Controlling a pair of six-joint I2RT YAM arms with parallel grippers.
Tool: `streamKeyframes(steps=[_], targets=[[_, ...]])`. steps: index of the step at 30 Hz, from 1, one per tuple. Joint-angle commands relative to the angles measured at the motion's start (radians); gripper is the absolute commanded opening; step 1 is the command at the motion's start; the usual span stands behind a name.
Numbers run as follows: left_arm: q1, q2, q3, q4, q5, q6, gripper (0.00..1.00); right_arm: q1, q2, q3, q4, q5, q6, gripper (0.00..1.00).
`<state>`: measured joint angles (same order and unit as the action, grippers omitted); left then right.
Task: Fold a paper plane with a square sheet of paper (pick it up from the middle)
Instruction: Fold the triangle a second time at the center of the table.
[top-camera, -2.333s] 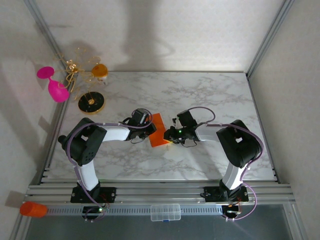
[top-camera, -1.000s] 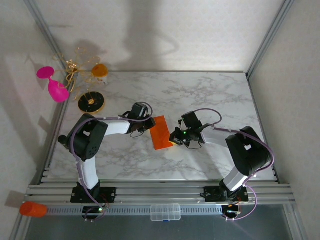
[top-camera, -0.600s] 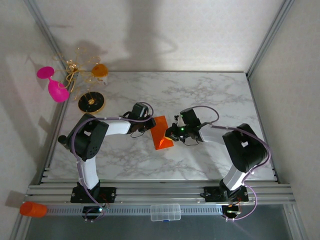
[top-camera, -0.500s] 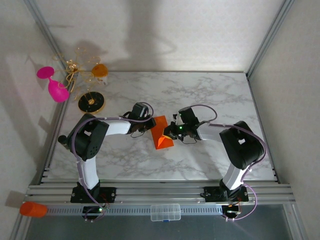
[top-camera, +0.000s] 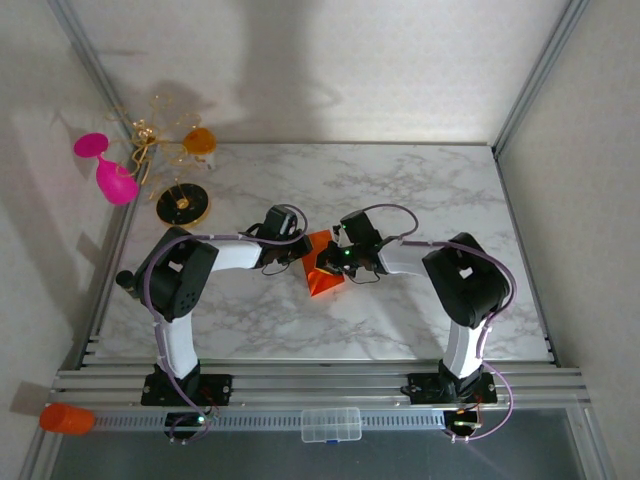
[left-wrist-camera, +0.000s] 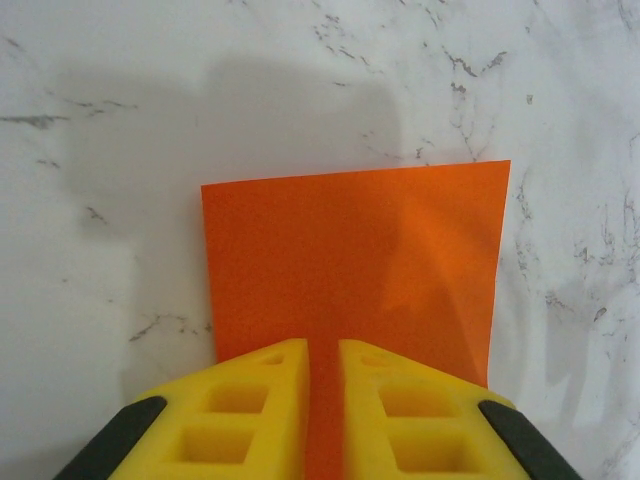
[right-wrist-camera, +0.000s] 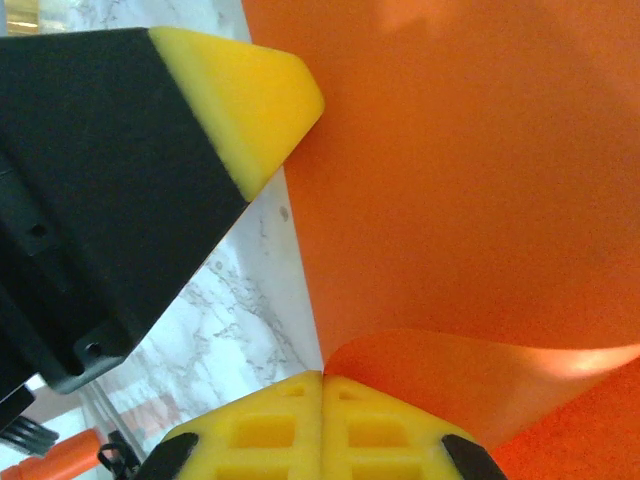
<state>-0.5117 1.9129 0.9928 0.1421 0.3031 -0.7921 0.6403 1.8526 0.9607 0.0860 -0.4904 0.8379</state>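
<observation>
The square sheet of paper (top-camera: 321, 283) lies bright orange on the marble table (top-camera: 430, 190), between the two arms. In the left wrist view the flat part of the sheet (left-wrist-camera: 350, 250) spreads out ahead of my left gripper (left-wrist-camera: 322, 350); its yellow fingers stand almost together and rest on top of the paper. My left gripper (top-camera: 303, 252) sits at the sheet's left edge. My right gripper (right-wrist-camera: 322, 378) is shut on an edge of the paper (right-wrist-camera: 480, 180), which curls up and over from its tips. It (top-camera: 336, 260) hovers above the sheet, close to the left fingertip (right-wrist-camera: 255, 85).
At the back left stand a pink goblet (top-camera: 105, 172), a gold wire ornament on a black disc (top-camera: 183, 205) and an orange-and-white cup (top-camera: 200, 140). An orange cylinder (top-camera: 66, 418) and a clear plastic box (top-camera: 330, 425) lie on the front rail.
My right gripper has moved left toward the left gripper, carrying the paper's right edge up and over the sheet. The left gripper has stayed on the left edge.
</observation>
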Motion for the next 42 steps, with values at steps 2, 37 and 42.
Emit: streamKeyframes(steps=[2,37,42], targets=[[-0.011,0.041,-0.034,-0.044,0.013,-0.005,0.17,0.012,0.031,0.030,-0.051,0.027,-0.030,0.00],[-0.012,0.025,-0.045,-0.035,0.030,-0.020,0.18,0.024,0.077,0.053,-0.055,0.053,-0.028,0.00],[-0.012,0.025,-0.046,-0.035,0.030,-0.021,0.18,0.024,0.083,0.052,-0.053,0.049,-0.027,0.00]])
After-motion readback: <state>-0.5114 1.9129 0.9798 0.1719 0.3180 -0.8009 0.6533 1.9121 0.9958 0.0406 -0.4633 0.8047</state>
